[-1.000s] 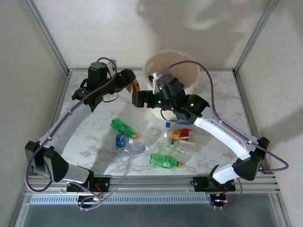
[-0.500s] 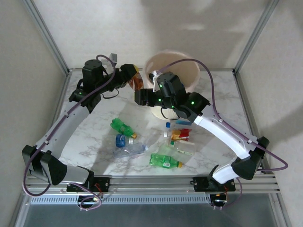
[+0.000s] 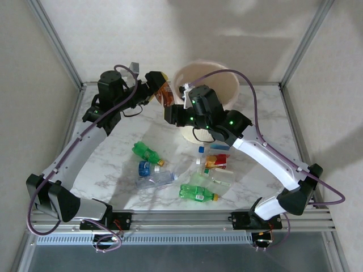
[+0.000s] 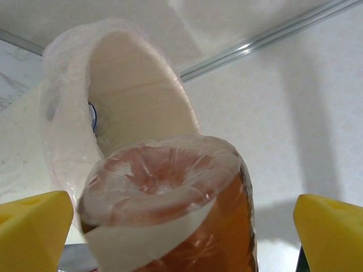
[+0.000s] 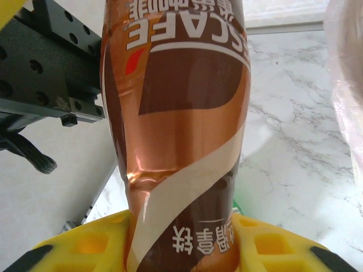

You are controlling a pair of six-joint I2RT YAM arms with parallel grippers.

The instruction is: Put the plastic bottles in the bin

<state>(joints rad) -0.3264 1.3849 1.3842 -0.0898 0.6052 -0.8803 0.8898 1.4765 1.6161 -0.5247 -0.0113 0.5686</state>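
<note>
My left hand (image 3: 157, 84) gapes wide either side of the brown bottle (image 5: 176, 113); my right hand (image 5: 176, 249) clamps it. A pass-over, I reckon, right being nearer the bin (image 3: 229, 85).

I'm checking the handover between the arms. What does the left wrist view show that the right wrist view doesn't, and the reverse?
Left wrist view: the left gripper is open, its yellow pads standing clear on either side of the base of the brown bottle, with the lined mouth of the bin beyond.
Right wrist view: the right gripper is shut on the bottle's label, with the marble table and black parts of the left arm behind.
Both: the same brown bottle between yellow pads.
</note>
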